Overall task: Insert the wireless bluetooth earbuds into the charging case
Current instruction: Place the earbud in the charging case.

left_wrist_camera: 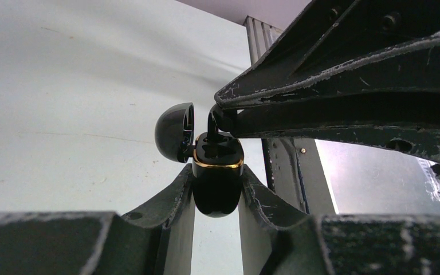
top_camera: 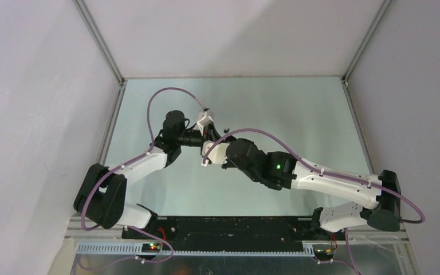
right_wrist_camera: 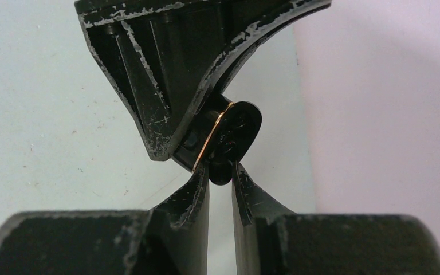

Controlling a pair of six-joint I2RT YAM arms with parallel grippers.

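My left gripper (left_wrist_camera: 217,172) is shut on the charging case (left_wrist_camera: 217,186), a glossy black shell with a gold rim, held above the table. Its lid (left_wrist_camera: 173,132) hangs open to the left. My right gripper (right_wrist_camera: 222,170) is shut on a small black earbud (right_wrist_camera: 221,173), whose stem (left_wrist_camera: 213,121) reaches down into the case's open top. In the right wrist view the case (right_wrist_camera: 235,134) sits right above the earbud, between the left gripper's fingers (right_wrist_camera: 149,69). From above, both grippers (top_camera: 209,140) meet over the middle of the table. No other earbuds are visible.
The pale green table (top_camera: 298,114) is bounded by white walls with metal rails (top_camera: 100,40) along the left and right sides. A small dark speck (top_camera: 227,127) lies just beyond the grippers. Purple cables loop over both arms.
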